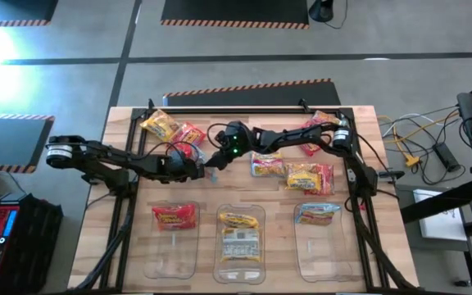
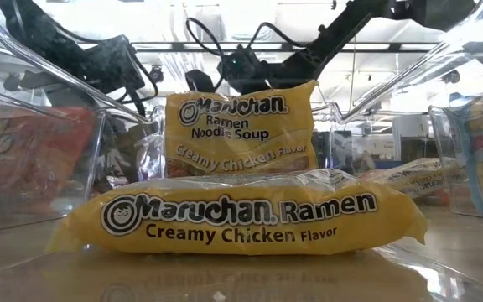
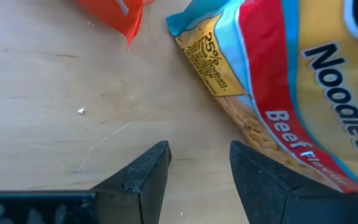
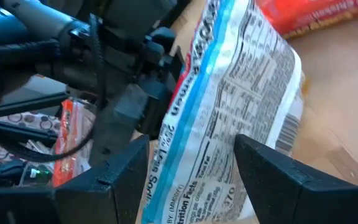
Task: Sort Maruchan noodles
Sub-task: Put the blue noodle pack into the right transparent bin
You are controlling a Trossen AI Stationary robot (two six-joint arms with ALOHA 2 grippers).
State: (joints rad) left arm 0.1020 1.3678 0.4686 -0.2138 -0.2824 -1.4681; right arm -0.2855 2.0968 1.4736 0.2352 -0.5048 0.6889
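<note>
While the light-blue noodle packet [image 4: 229,106] is stood on edge at the table's middle, far of the bins, its long axis is straddled by the open right gripper [image 4: 191,180], with the open, empty left gripper [image 3: 197,171] just left of it

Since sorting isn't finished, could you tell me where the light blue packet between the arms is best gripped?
Pinch its long side edges across its width, from the right hand's side: the packet stands tilted on edge between that hand's open fingers.
</note>
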